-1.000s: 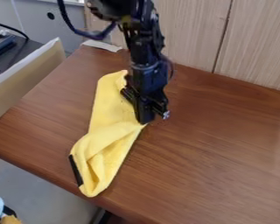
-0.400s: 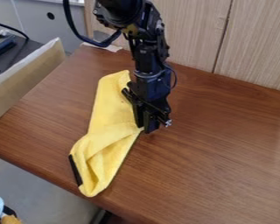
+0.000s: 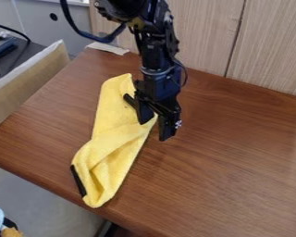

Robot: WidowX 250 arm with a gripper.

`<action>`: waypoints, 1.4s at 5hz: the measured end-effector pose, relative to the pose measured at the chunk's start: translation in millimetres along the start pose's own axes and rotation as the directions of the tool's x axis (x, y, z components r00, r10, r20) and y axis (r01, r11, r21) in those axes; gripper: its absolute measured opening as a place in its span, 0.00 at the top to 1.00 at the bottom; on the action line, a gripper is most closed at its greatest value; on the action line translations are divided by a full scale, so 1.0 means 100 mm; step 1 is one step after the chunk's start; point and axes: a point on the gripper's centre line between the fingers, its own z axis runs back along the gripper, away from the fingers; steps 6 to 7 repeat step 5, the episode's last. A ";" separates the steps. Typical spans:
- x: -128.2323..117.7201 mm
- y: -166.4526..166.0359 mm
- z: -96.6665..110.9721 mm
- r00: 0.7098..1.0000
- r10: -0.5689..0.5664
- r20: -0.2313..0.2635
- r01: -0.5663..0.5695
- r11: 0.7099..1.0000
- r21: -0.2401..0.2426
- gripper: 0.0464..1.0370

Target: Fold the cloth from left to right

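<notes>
Yellow cloth (image 3: 107, 143) lying lengthwise on the brown table (image 3: 231, 162), gripper (image 3: 155, 129) spread open at its right edge.
The cloth's long axis runs from the table's back toward its front edge, slanting slightly left; soft-looking fabric, narrow and smooth above, rumpled with a rounded end below, black strip (image 3: 78, 180) at lower left; the table is wood-grained.

One yellow cloth (image 3: 111, 125), one black tool (image 3: 155, 130), one wooden table (image 3: 237, 162).
</notes>
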 end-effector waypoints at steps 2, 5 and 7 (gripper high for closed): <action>0.00 0.01 0.22 1.000 -0.003 0.024 0.003 1.000 -0.006 0.04; -0.03 0.04 0.99 0.978 -0.071 0.196 0.051 0.993 0.105 0.04; -0.03 0.04 0.99 0.978 -0.071 0.196 0.051 0.993 0.105 0.04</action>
